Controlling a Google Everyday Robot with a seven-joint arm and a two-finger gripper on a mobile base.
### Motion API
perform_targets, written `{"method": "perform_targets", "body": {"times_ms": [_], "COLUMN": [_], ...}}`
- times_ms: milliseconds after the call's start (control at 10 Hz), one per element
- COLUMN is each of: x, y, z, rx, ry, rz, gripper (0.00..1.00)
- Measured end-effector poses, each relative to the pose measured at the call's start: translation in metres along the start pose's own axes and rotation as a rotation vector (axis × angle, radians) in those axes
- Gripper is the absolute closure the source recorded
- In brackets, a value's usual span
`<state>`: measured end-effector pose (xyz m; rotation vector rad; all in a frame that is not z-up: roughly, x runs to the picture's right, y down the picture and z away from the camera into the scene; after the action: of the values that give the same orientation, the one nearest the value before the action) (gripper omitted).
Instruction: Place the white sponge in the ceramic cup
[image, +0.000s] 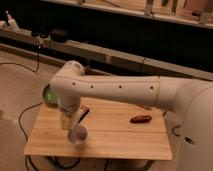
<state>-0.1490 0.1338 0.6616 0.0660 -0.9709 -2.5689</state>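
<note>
My gripper (67, 121) hangs down from the white arm over the left part of the wooden table (125, 140). It is shut on a pale off-white block, the white sponge (66, 123), held above the table top. The ceramic cup (77, 136), small, round and white, stands upright near the table's front left, just right of and below the gripper's tip. The sponge is beside the cup's rim, not inside it.
A green bowl (48, 95) sits at the table's back left, partly hidden by the arm. A dark brown bar (84, 113) lies just behind the cup. A reddish-brown oblong object (141, 119) lies at the right. Cables run on the floor at the left.
</note>
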Motion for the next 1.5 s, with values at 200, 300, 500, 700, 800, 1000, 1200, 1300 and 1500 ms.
{"method": "perform_targets", "body": {"times_ms": [200,300,500,700,800,1000,1200,1300,1500], "x": [-0.012,-0.015,-0.024,-0.031,-0.035,-0.038,-0.037,-0.036,-0.035], "y": [-0.017,-0.022,-0.026,-0.028,-0.027,-0.026,-0.026,-0.026,-0.024], "z": [-0.003,-0.004,-0.003,-0.002,0.0,0.003,0.011,0.013,0.016], "rx": [0.008,0.009,-0.002,-0.02,-0.031,-0.039,-0.033,-0.032,-0.031], "ry": [-0.002,-0.005,-0.02,-0.037,-0.046,-0.051,-0.038,-0.032,-0.02], "rz": [-0.014,-0.018,-0.016,-0.004,0.005,0.02,0.037,0.043,0.055], "gripper": [0.41,0.41,0.37,0.22,0.2,0.2,0.2,0.2,0.2]}}
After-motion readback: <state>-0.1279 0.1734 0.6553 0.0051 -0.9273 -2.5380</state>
